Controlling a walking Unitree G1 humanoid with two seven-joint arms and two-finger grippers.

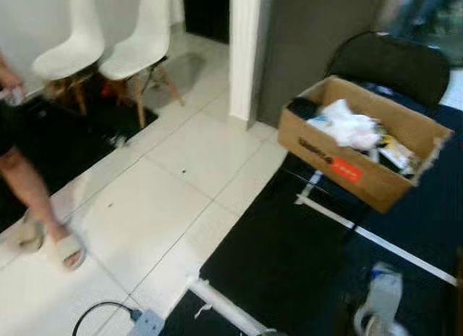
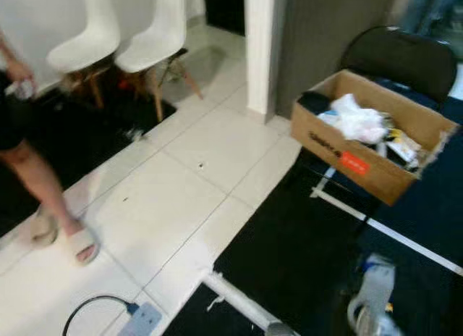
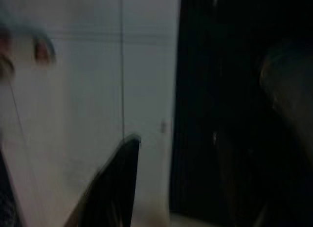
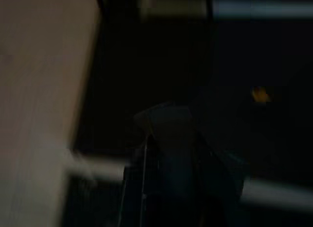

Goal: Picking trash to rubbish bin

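A cardboard box (image 1: 362, 151) holding crumpled white trash (image 1: 346, 124) sits on a black chair, ahead of the right gripper (image 4: 171, 153). That gripper hangs over dark mat, its opening impossible to judge. The left gripper (image 3: 110, 183) hangs over white floor tiles (image 1: 166, 206), likewise unreadable. A person's leg (image 1: 32, 198) stands far left.

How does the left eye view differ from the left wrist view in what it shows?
Left eye view alone: a cardboard box holding white crumpled trash, two white chairs, a person's legs and a cable. Left wrist view alone: one black finger of the left gripper, close up and blurred. Both share the white tiled floor bordering the black mat.
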